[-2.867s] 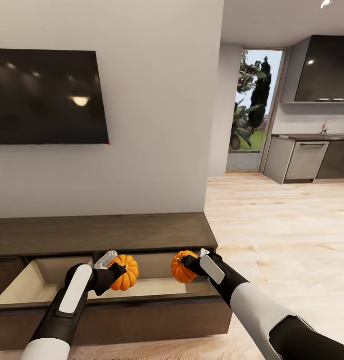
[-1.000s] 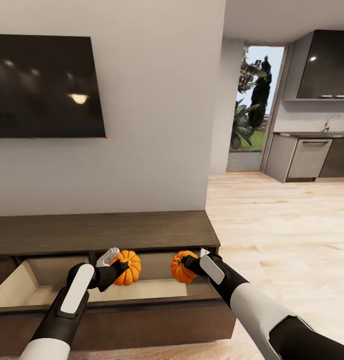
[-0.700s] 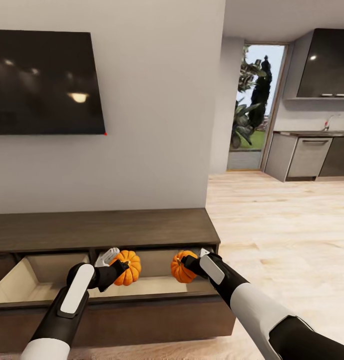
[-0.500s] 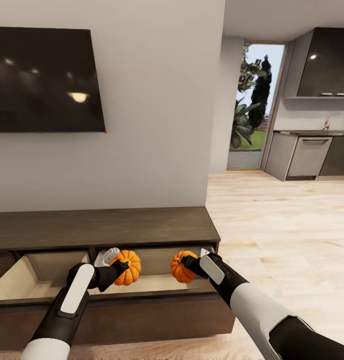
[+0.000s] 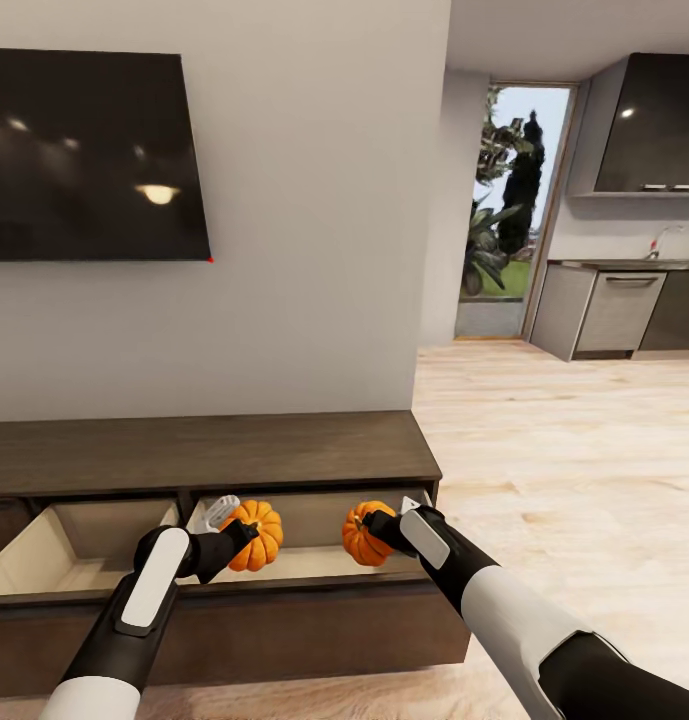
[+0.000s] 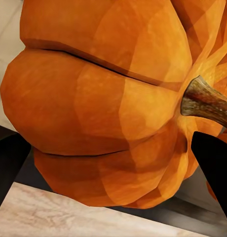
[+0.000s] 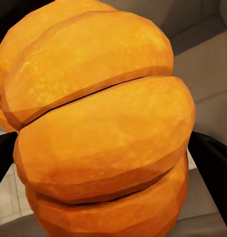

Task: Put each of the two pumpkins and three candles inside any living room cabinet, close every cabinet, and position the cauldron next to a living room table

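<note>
My left gripper [image 5: 240, 532] is shut on an orange ribbed pumpkin [image 5: 256, 535], held over an open drawer of the long dark brown cabinet [image 5: 204, 455]. In the left wrist view that pumpkin [image 6: 108, 108] is close up with its brown stem to one side. My right gripper [image 5: 376, 528] is shut on the second pumpkin [image 5: 364, 534], which hangs over the same open drawer near its right end. That second pumpkin [image 7: 101, 128] looms large between the dark fingers in the right wrist view. The drawers show pale wood insides. The candles, cauldron and table are out of view.
A large black TV [image 5: 89, 160] hangs on the white wall above the cabinet. To the right, light wood floor [image 5: 564, 450] runs to a glass door [image 5: 509, 215] and grey kitchen units [image 5: 624, 315]. A second drawer [image 5: 74, 550] stands open at the left.
The view has shifted a little, with the cabinet now nearer and its top edge higher in the picture. Both grippers keep their pumpkins over the open drawer.
</note>
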Controlling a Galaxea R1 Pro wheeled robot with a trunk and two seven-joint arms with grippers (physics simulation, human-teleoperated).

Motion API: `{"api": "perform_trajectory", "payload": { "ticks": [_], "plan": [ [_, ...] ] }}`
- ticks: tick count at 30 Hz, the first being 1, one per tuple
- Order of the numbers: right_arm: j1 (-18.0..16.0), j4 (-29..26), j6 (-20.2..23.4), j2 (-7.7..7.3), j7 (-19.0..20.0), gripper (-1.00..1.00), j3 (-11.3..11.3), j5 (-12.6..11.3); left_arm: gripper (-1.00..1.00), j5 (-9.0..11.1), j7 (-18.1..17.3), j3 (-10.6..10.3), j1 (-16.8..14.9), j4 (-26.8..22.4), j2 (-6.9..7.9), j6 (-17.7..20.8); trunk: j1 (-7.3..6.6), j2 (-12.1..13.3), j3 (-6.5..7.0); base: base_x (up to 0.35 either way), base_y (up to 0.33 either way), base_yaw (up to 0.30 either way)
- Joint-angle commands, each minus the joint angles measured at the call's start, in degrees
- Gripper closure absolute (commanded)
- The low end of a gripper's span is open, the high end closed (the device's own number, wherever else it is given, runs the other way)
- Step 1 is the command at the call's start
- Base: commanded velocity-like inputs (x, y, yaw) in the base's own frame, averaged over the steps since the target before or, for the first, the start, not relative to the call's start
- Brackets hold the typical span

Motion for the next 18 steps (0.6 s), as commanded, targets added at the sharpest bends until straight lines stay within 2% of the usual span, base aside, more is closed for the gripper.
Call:
{"api": "perform_trajectory", "payload": {
  "ticks": [1, 8, 14, 18],
  "plan": [
    [0.0, -0.1, 0.1, -0.05, -0.5, 1.00, 0.4, -0.5, 1.00, 0.6, 0.6, 0.1, 0.0, -0.1, -0.04, 0.1, -0.01, 0.0, -0.06, 0.000, 0.000, 0.000],
    [-0.1, -0.1, 0.6, 0.01, -1.2, 1.00, 0.9, -0.5, 1.00, 0.6, 1.0, 0.1, 0.0, -0.1, -0.09, 0.1, -0.01, 0.0, -0.06, 0.125, 0.000, 0.000],
    [-0.1, -0.2, 0.9, 0.08, -2.2, 1.00, 1.2, -0.6, 1.00, 0.5, 1.8, 0.1, 0.0, -0.1, -0.26, 0.1, -0.01, 0.0, -0.06, 0.031, 0.000, 0.000],
    [-0.1, -0.3, 1.5, 1.60, -4.4, 1.00, 1.2, -0.6, 1.00, 0.5, 5.3, 0.1, 0.0, -0.1, -0.51, 0.2, -0.01, 0.0, -0.06, 0.003, 0.000, 0.000]
  ]
}}
